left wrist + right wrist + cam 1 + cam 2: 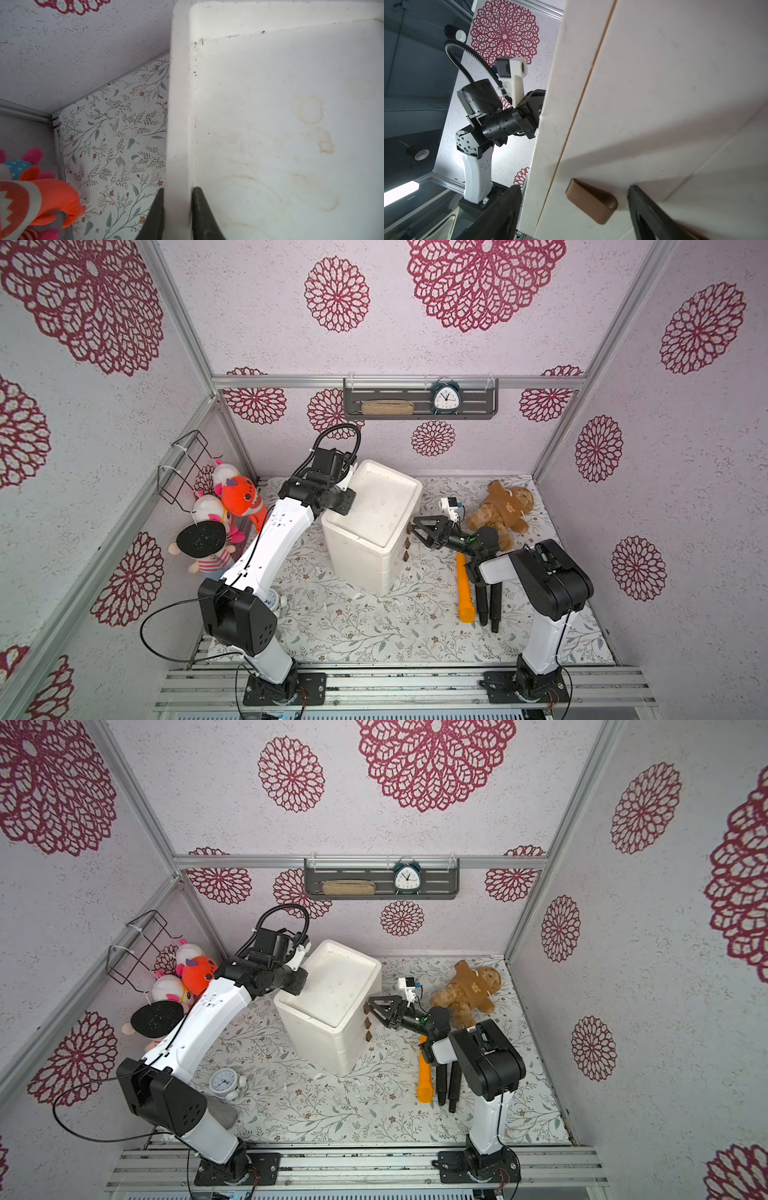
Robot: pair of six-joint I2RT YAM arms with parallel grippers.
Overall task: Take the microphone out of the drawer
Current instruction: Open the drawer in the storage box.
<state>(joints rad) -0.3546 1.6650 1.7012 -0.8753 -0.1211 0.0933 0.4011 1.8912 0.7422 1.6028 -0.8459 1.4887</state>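
A white drawer cabinet point(374, 510) point(332, 982) stands mid-table, with three brown handles down the front that faces right. All its drawers look shut, and the microphone is hidden. My left gripper point(348, 504) point(301, 982) point(177, 190) is shut on the cabinet's raised top rim point(178, 104), one finger outside and one inside. At the top drawer's handle point(409, 528) point(366, 1008) point(591, 200), my right gripper point(412, 527) point(370, 1006) point(574, 187) is open. Its two fingers stand on either side of the handle, clear of it.
A brown teddy bear point(503, 510) lies behind the right arm. An orange tube point(464, 593) and black rods point(488, 605) lie under that arm. Plush toys point(224, 510) crowd the left wall. A small white clock point(224, 1083) sits by the left arm's base.
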